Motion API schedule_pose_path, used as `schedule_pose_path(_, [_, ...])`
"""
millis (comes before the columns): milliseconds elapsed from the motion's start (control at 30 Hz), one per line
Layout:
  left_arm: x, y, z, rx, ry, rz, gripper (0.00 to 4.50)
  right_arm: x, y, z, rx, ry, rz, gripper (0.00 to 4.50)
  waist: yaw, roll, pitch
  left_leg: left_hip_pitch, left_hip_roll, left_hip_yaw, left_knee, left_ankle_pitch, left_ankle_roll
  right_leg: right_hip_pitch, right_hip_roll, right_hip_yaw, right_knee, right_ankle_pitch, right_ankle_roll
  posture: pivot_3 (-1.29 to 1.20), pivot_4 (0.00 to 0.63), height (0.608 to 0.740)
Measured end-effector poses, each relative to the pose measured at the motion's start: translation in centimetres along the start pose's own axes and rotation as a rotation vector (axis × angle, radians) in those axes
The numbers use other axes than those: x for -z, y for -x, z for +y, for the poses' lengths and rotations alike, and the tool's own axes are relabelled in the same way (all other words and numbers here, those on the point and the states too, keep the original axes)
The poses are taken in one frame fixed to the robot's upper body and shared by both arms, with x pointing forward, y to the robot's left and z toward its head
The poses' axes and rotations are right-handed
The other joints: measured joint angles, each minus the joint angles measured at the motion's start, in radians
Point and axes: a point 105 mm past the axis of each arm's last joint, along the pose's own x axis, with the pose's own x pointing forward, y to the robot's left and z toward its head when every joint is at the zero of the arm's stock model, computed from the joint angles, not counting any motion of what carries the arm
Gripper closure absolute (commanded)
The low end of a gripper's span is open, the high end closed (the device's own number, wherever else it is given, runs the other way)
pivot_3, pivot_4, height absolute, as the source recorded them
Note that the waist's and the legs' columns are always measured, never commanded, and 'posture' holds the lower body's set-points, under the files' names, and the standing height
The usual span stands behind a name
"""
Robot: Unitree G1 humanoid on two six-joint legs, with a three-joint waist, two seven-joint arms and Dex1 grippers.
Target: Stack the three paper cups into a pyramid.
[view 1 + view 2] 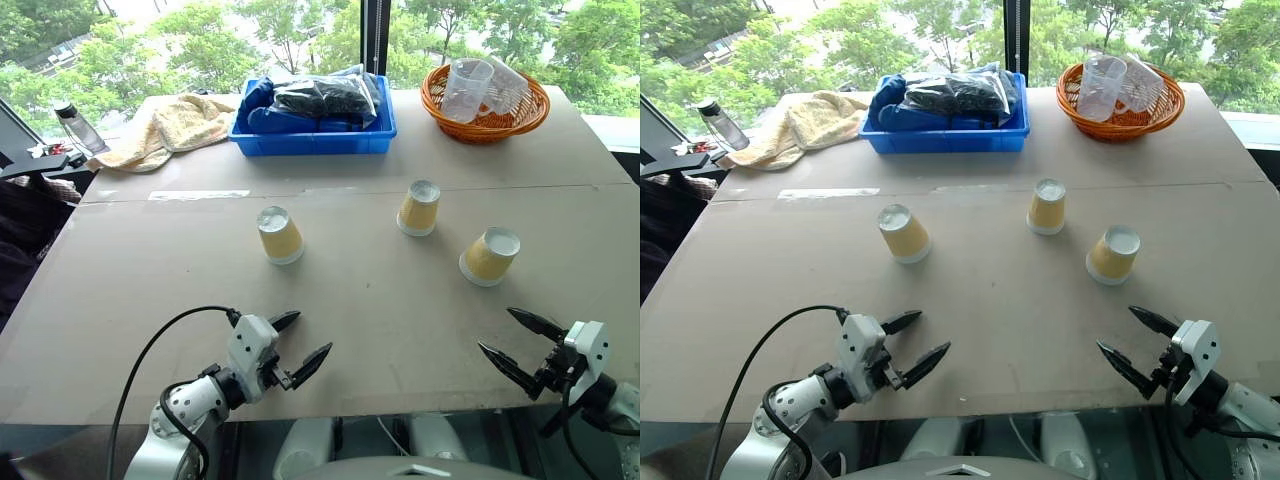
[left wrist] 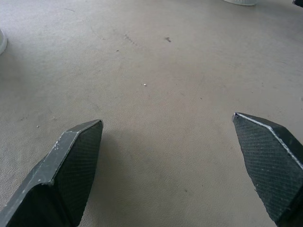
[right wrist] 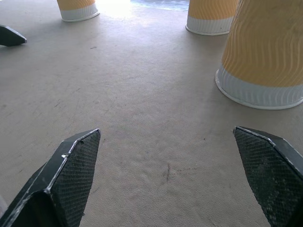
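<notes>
You have three paper cups [image 1: 418,208] standing apart, upside down, on the table [image 1: 360,300]; both grippers' jaws gape wide, empty.

No text, label, brand, number or sign can be read in these pictures. The 3 paper cups [image 1: 418,208] have plain yellow sides with a white band and no print. The clear measuring cups in the orange basket [image 1: 486,120], at 1 o'clock on the table [image 1: 200,270], may have scale marks, but they are too small to read. The bottle [image 1: 76,125] at 10 o'clock and the dark bags in the blue tray [image 1: 312,140] at 12 o'clock show no letters that I can make out.
</notes>
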Motion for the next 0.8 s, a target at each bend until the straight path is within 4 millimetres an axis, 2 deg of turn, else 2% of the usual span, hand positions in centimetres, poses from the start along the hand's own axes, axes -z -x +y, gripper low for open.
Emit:
schedule_pose_path(233, [0.3, 0.3, -1.0, -0.007, 0.041, -0.042, 0.0, 0.9, -0.6, -0.7, 0.021, 0.013, 0.019, 0.07, -0.004, 0.0, 0.0, 0.0, 0.0, 0.0, 0.0, 0.0, 0.0, 0.0, 0.0, 0.0, -0.001, 0.0, 0.0, 0.0, 0.15, 0.74])
schedule_pose_path(533, [0.5, 0.8, -1.0, -0.004, 0.046, -0.063, 0.0, 0.9, -0.8, -0.8, 0.004, 0.023, 0.009, 0.07, -0.006, 0.001, 0.0, 0.0, 0.0, 0.0, 0.0, 0.0, 0.0, 0.0, 0.0, 0.0, -0.001, 0.0, 0.0, 0.0, 0.15, 0.74])
schedule_pose_path(667, [0.0, 1.0, 0.4, -0.038, 0.047, -0.091, 0.0, 0.9, -0.7, -0.6, -0.011, 0.014, 0.008, 0.07, -0.005, 0.001, 0.0, 0.0, 0.0, 0.0, 0.0, 0.0, 0.0, 0.0, 0.0, -0.001, 0.0, 0.0, 0.0, 0.0, 0.15, 0.74])
schedule_pose_path(800, [-2.2, 0.7, 3.0, -0.123, 0.003, -0.177, 0.0, 0.6, -1.0, 0.6, -0.069, -0.007, -0.011, 0.07, -0.001, 0.001, 0.0, 0.0, 0.0, -0.001, 0.0, 0.0, 0.0, 0.0, 0.0, -0.001, 0.0, 0.0, 0.0, 0.0, 0.15, 0.74])
